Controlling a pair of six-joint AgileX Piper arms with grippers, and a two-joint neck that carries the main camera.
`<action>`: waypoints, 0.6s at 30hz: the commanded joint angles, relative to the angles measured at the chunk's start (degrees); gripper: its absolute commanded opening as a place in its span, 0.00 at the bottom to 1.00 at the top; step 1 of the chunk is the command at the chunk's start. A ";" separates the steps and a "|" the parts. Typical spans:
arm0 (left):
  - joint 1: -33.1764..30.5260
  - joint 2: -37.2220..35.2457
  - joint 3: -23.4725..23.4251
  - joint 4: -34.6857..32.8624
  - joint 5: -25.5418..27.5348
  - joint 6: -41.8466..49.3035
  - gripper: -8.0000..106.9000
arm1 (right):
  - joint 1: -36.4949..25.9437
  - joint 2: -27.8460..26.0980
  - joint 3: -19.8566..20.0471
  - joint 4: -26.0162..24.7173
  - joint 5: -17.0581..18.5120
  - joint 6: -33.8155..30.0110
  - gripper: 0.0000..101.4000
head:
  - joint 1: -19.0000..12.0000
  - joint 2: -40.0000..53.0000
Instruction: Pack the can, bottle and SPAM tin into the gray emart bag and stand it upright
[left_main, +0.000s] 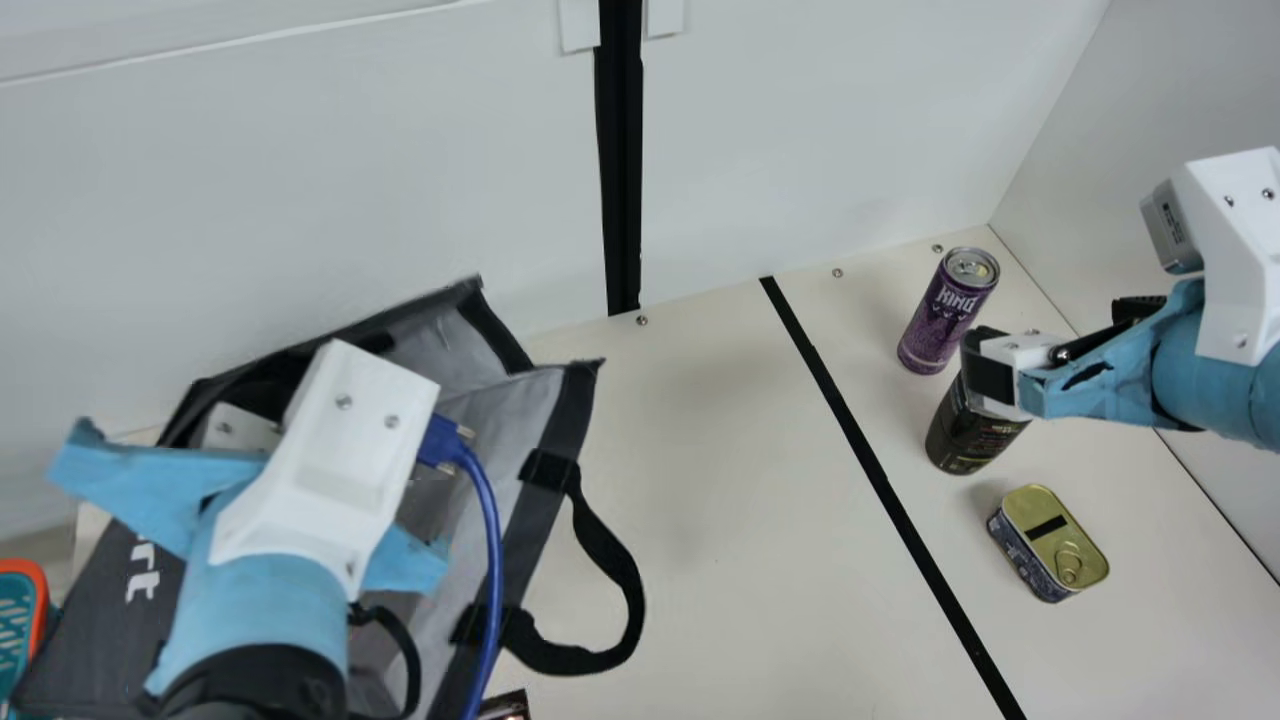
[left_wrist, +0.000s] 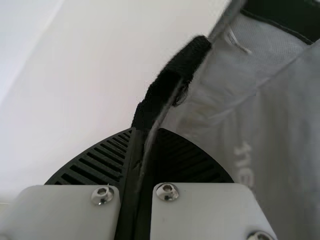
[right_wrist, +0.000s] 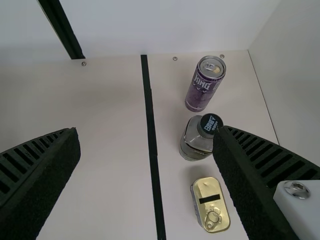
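Note:
The gray bag (left_main: 540, 400) lies with its mouth spread toward the table's middle. My left gripper (left_main: 260, 440) is over its far side; in the left wrist view the gripper (left_wrist: 142, 135) is shut on the bag's edge (left_wrist: 220, 30), by a black strap. My right gripper (left_main: 1000, 370) hangs above the bottle (left_main: 965, 435), hiding its top; in the right wrist view the gripper (right_wrist: 150, 145) stands wide open, with the bottle (right_wrist: 197, 140) beyond its fingers. Upright behind the bottle is the purple can (left_main: 945, 315). Nearer the front lies the gold-lidded tin (left_main: 1050, 545).
A black strip (left_main: 890, 490) crosses the table between bag and items. The bag's handle loop (left_main: 625, 600) spreads onto the table. An orange-rimmed teal object (left_main: 20, 620) is at the left edge, a small dark item (left_main: 505, 706) at the front. White walls stand behind and at right.

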 joint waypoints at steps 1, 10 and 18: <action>-0.38 0.05 0.46 -1.80 0.03 -0.80 0.00 | 0.00 0.00 0.00 0.00 0.00 0.00 0.94 | -1.30 -0.05; -1.70 0.37 0.40 -9.75 0.03 -4.21 0.00 | 0.00 0.00 0.00 0.00 0.00 0.00 0.94 | -1.30 -0.05; -0.90 0.66 -1.97 -18.98 0.03 -5.09 0.00 | 0.00 0.00 0.00 0.00 0.00 0.00 0.94 | -1.30 -0.05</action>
